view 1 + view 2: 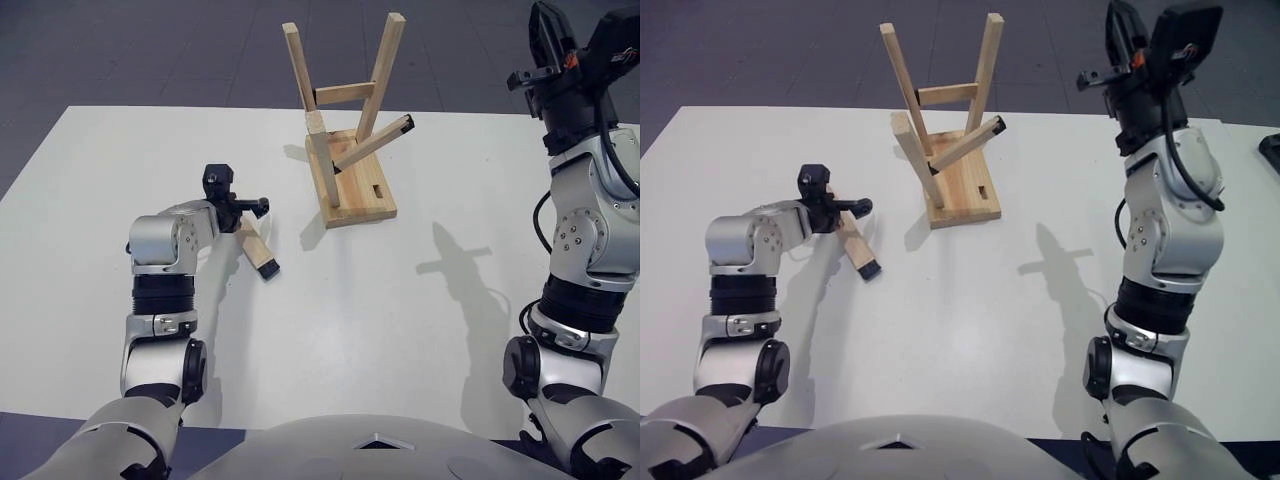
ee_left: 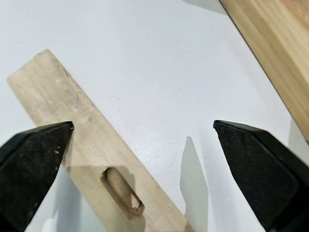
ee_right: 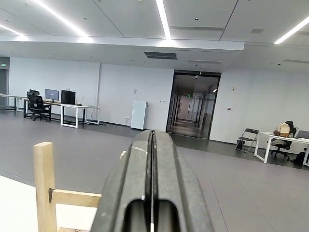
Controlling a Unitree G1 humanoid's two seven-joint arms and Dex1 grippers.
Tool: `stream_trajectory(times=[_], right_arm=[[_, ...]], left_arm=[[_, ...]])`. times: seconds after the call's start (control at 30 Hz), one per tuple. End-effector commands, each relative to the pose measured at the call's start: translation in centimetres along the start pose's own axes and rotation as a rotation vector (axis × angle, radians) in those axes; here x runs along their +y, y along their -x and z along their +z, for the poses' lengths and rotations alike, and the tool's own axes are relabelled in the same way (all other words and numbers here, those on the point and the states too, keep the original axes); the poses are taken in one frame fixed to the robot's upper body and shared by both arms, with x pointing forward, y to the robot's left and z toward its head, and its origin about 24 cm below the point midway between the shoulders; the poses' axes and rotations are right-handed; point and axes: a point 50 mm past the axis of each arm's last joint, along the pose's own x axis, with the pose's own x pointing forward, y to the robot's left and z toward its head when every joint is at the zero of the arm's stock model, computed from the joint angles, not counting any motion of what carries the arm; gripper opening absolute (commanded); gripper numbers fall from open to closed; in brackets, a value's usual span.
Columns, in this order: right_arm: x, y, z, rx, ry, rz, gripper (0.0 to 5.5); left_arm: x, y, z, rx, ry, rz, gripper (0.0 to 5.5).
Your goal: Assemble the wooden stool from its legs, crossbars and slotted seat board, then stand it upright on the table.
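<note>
**White table, half-built stool, one leg loose**

Nearest me, the white rectangular table (image 1: 350, 330) takes up the lower and middle frame of the head views. At upper centre I see the pale wooden stool (image 1: 322, 160) upside down. Its flat slotted seat board (image 1: 365, 200) lies on the table. From it two square legs (image 1: 383, 70) stand up, joined by a short crossbar (image 1: 345, 94), and a third leg stands too, with a black-tipped crossbar slanting out from it. Left of centre, a loose pale wooden leg with a black end cap (image 1: 257, 247) lies flat. My left gripper (image 1: 240, 208) sits over its upper end, spread wide, one fingertip (image 2: 38, 150) overlapping the wood. At upper right, my right gripper (image 1: 1123, 30) is held high, fingers pressed together.
</note>
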Motion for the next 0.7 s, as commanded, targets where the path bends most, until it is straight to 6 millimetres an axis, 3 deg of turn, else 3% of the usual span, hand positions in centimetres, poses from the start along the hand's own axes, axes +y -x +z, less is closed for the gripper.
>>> stream_trajectory(times=[0.03, 0.2, 0.3, 0.47, 0.7], right_arm=[[-0.1, 0.2, -0.1, 0.003, 0.000, -0.001, 0.02], [-0.2, 0.5, -0.5, 0.011, -0.010, -0.008, 0.02], [-0.2, 0.6, -0.6, 0.011, -0.015, -0.016, 0.02], [-0.1, 0.8, -0.8, 0.014, -0.021, -0.029, 0.02], [0.2, 1.0, -1.1, 0.021, -0.021, -0.037, 0.02]], left_arm=[[1.6, -0.1, -2.2, 0.057, -0.016, 0.119, 5.40], [1.6, 1.1, 0.2, -0.126, -0.197, 0.236, 5.40], [1.9, 1.2, 0.0, -0.139, -0.277, 0.296, 5.40], [1.4, -0.1, -2.7, 0.028, -0.100, 0.172, 5.40], [1.3, -0.5, -3.7, 0.161, 0.097, 0.076, 5.40]])
